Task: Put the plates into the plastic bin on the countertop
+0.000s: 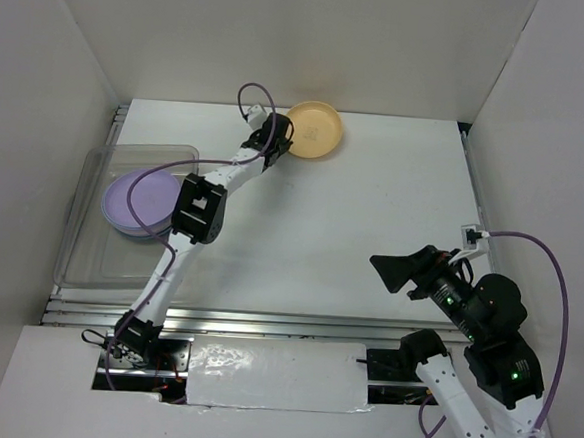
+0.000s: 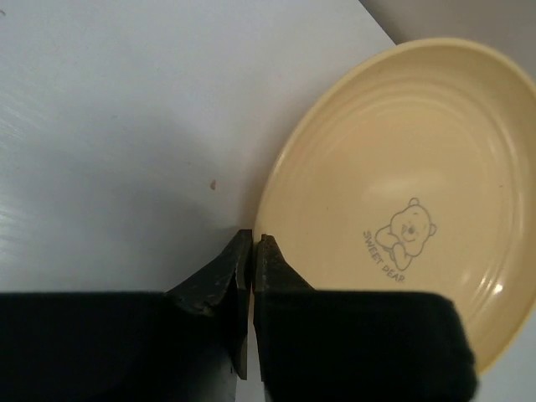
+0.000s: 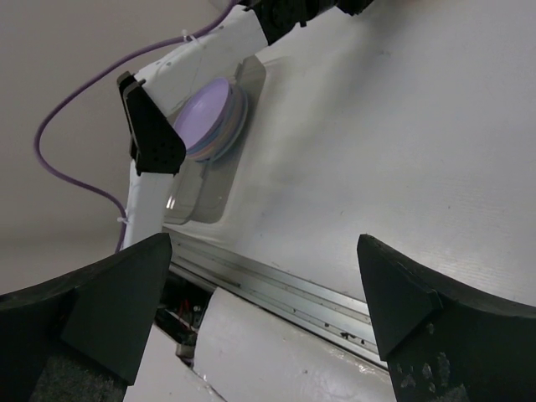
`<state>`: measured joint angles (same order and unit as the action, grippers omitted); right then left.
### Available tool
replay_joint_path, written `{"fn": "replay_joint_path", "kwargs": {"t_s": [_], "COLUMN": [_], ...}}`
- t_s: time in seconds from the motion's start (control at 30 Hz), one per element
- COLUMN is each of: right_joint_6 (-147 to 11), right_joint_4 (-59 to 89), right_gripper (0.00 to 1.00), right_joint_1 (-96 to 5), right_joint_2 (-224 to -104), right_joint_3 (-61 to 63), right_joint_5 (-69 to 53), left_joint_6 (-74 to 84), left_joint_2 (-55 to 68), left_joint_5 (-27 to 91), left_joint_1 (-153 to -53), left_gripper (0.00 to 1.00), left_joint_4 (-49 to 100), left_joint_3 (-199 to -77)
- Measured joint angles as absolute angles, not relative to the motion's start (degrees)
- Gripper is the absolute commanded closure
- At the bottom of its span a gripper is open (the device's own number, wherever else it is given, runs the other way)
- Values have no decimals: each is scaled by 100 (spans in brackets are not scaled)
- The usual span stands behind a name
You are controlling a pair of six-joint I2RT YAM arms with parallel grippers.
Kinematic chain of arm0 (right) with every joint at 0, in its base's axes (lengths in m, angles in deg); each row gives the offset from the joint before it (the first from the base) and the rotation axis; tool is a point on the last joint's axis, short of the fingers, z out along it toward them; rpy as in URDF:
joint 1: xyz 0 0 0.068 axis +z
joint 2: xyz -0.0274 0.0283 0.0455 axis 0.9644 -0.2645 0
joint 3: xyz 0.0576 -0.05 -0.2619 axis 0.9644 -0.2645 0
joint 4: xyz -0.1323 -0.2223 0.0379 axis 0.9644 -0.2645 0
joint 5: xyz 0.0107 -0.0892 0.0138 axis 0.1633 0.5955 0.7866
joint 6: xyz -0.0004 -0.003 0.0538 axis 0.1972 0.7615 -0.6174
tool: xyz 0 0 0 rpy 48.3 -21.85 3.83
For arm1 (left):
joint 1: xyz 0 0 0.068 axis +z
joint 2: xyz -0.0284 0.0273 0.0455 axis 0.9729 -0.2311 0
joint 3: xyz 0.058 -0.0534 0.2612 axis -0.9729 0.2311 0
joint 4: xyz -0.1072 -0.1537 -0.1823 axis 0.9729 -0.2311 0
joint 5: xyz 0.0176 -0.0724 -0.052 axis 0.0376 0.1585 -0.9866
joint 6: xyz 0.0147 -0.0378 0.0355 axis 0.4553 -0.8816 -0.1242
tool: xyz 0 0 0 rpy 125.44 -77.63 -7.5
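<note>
Pale yellow plate (image 2: 402, 167): one, round, glossy plastic, concentric ridges, small bear print. Lies at far edge of white countertop (image 1: 372, 215).
Left arm stretched far; left gripper (image 2: 253, 239) closed to thin slit across plate's rim.
Clear rounded plastic bin (image 1: 84, 255) at left holds one stack, lilac plate (image 1: 138, 200) on top; count unclear.
Right arm folded near base, right gripper (image 3: 264, 243) spread wide, holding nothing.

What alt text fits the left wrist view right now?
The left pincer, its fingers almost together, pinches the rim of an orange-yellow plate printed with a small bear. The plate lies on the white countertop.
</note>
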<state>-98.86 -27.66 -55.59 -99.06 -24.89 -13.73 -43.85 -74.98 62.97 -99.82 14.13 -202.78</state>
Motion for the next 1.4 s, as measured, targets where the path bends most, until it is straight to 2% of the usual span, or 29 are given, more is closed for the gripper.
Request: {"fn": "replay_joint_path", "kwargs": {"t_s": [0.03,0.27,0.47,0.63,0.83,1.0,1.2,1.4], "right_joint_6": [-9875,-9856,-9871,-9932,-10081,-10111,-10159,-10188], "right_joint_4": [-2764,-2810,-2790,-2622,-2471,-2375,-2368,-2368], "right_gripper": [0,0,0,0,0,0,0,0], "right_joint_1": [-5559,-5559,-5559,-5559,-5561,-5570,-5570,-5570], "right_joint_2": [-9906,-9899,-9893,-9921,-10339,-10496,-10498,-10566], "right_joint_3": [-2454,-2430,-2485,-2819,-3162,-3164,-3162,-3162], "right_joint_5": [-1368,-1377,-1445,-1506,-1600,-1596,-1495,-1491], "left_joint_6": [-4376,-4350,-3891,-3425,-3043,-2724,-2221,-1970], "left_joint_2": [-7495,-6623,-4696,-2892,-733,707,1055,836], "left_joint_5": [6280,6210,6002,5650,5397,5228,4857,4466], "left_joint_1": [-9982,-9975,-9934,-9599,-8286,-6487,-5272,-4773], "left_gripper": [100,100,100,100,100,100,100,100], "left_joint_4": [1439,1686,915,-25,-803,-1625,-2128,-1894], "left_joint_3": [-20267,-18864,-16987,-16772,-16237,-15070,-14364,-13354]}}
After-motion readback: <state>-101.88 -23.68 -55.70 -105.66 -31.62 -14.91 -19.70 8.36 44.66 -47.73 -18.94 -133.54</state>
